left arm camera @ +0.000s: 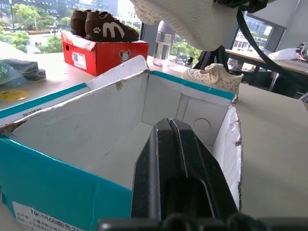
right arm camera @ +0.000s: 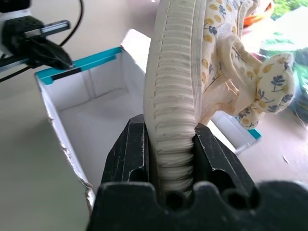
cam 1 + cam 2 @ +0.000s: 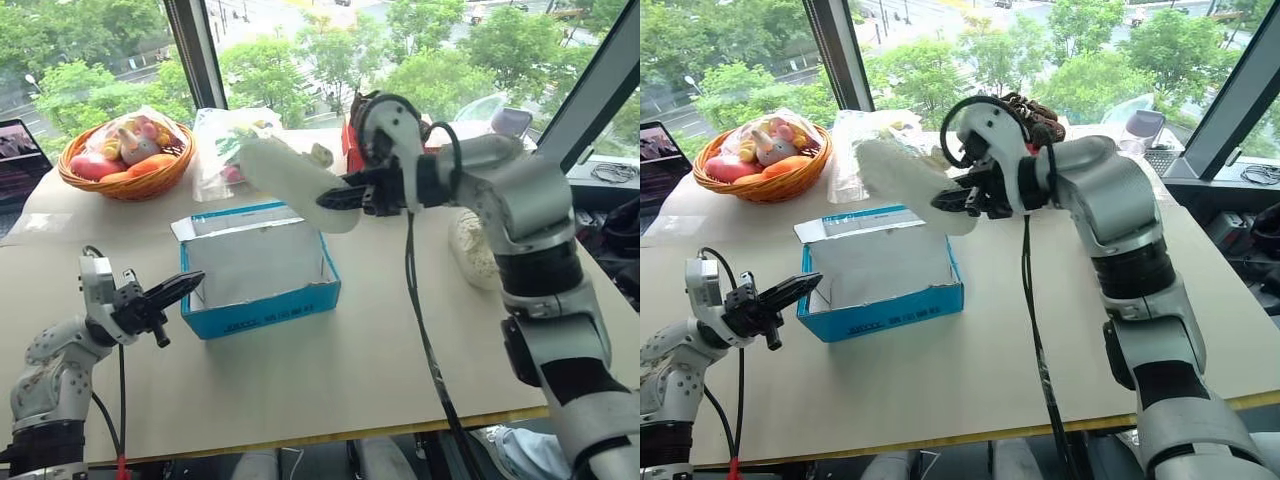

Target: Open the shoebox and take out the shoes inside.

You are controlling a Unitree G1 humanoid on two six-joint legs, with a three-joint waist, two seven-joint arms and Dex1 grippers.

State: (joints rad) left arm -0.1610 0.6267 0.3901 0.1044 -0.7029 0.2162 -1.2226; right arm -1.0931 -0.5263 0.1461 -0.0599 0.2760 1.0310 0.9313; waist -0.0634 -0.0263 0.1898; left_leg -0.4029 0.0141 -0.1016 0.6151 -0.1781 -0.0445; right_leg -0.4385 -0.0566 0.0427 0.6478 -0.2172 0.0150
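beige worktop (image 3: 330, 380) by the window. my right claw (image 2: 171, 144) is clamped on one shoe's (image 2: 178, 72) ribbed sole edge, lifted above the open shoebox (image 3: 262, 312). feels light, squashy, probably floppy. left claw (image 3: 180, 288) pinched together, empty, beside the box.

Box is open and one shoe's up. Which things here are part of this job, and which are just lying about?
Job: shoebox; shoe clamped in right gripper; second shoe on table; left gripper shut by the box.
Lying about: fruit basket; red box with brown shoes; plastic bag.

Shoebox (image 3: 262, 300) open-topped, inside bare.
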